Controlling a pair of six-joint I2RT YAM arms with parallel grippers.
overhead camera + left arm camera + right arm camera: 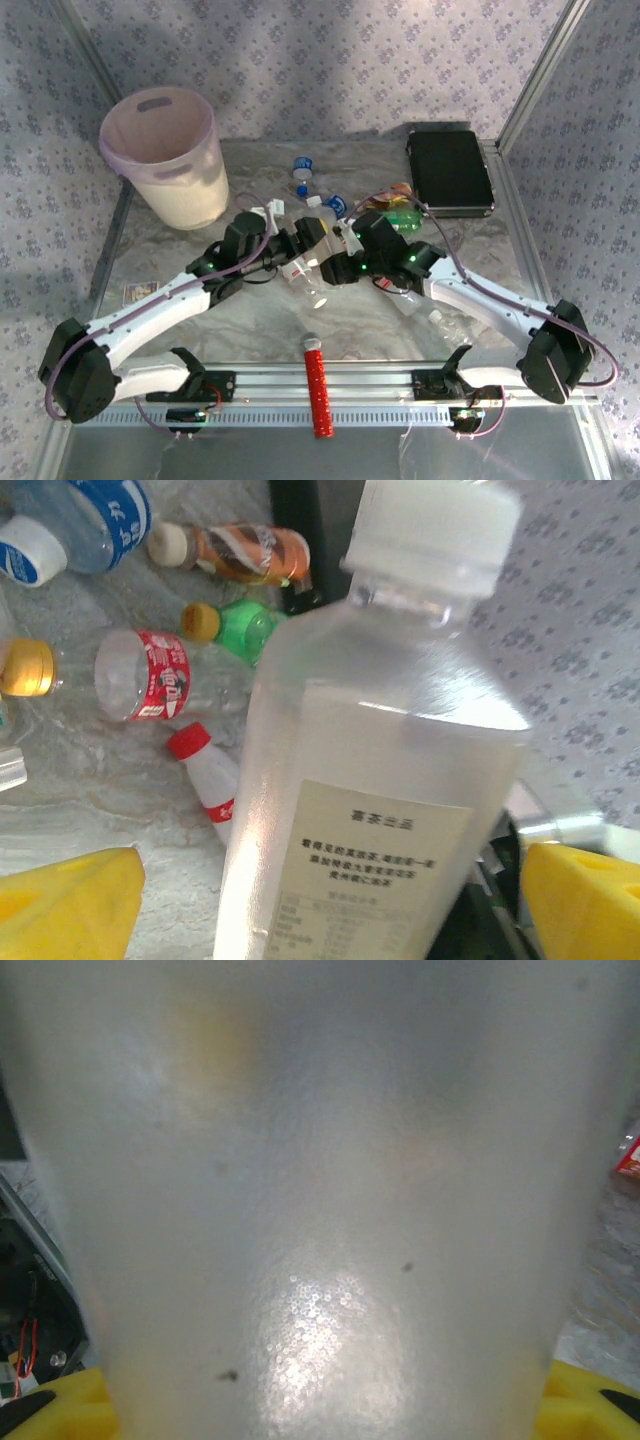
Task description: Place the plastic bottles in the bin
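Note:
A frosted white bottle with a white cap and a cream label hangs between my two grippers above the middle of the table. My right gripper is shut on the frosted bottle, its yellow pads pressing both sides. My left gripper stands open around the same bottle, with a gap at its left finger. From above, the left gripper and right gripper meet nose to nose. On the table lie a green bottle, a brownish-orange one, a red-labelled one and a blue-labelled one. The bin stands at the far left.
A flat black case lies at the far right. A red ribbed cylinder rests across the front rail. Clear bottles lie under the right arm, and a small card lies at the left edge.

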